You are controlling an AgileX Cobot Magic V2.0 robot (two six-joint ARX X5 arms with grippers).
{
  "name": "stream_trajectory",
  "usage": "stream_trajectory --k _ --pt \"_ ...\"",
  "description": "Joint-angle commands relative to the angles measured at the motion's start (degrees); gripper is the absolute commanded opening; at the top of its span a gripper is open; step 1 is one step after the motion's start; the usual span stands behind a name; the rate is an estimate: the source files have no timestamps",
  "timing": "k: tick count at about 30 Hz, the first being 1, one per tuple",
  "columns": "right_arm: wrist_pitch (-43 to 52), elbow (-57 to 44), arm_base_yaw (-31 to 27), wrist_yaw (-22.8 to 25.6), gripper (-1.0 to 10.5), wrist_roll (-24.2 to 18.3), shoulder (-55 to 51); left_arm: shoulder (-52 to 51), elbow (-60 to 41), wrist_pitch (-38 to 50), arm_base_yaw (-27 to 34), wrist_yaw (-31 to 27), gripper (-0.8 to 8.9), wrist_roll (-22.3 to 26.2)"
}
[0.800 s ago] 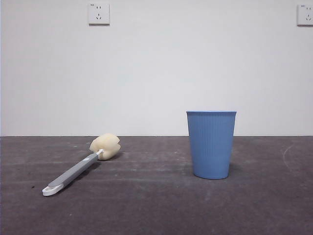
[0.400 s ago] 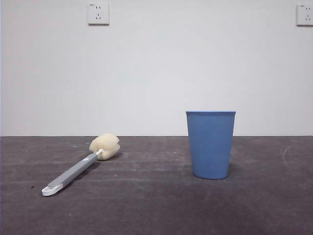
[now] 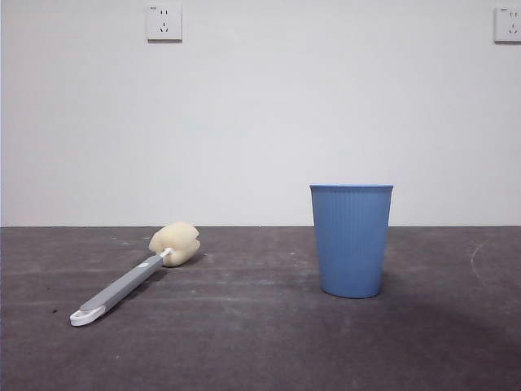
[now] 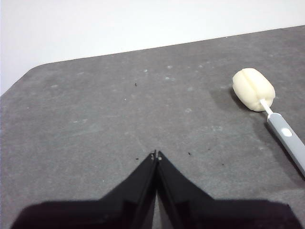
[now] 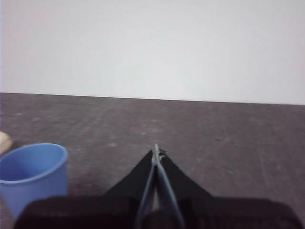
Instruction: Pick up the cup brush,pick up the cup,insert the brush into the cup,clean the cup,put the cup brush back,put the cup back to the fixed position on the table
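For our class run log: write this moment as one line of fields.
stage: before pickup | cup brush: lying on table | cup: upright | left gripper: shut, empty | right gripper: shut, empty

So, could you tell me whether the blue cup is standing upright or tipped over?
Upright: the cup stands on its base on the table, rim level and open upward.

I see the cup brush lying flat on the table: slim grey handle, white looped tip toward the camera, cream-yellow sponge head at the far end. I see the cup, blue and finely ribbed, standing upright, mouth up, well apart from the brush.
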Motion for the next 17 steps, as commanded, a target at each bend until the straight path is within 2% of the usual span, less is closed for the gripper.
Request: stream_trajectory --k 1,7,12,17 --pt "0.7 -2.2 -1.9 0.2 0.0 1.3 -1.6 -0.1 -0.8 0.5 0.2 -0.1 -0.04 -0.5" --pt "-1.0 -5.7 -5.3 -0.1 0.0 4.6 -2.9 -0.1 -0.8 0.5 0.2 -0.1 -0.03 -0.5" --pt "-8.1 -5.7 -6.9 -0.4 0.0 4.5 -2.9 -0.1 -0.8 0.5 0.2 -0.1 -0.04 -0.5" --pt "-8.2 -5.7 -7.1 -2.9 0.0 3.4 -2.9 -0.1 -0.8 0.5 0.2 -0.1 -0.04 -0.5"
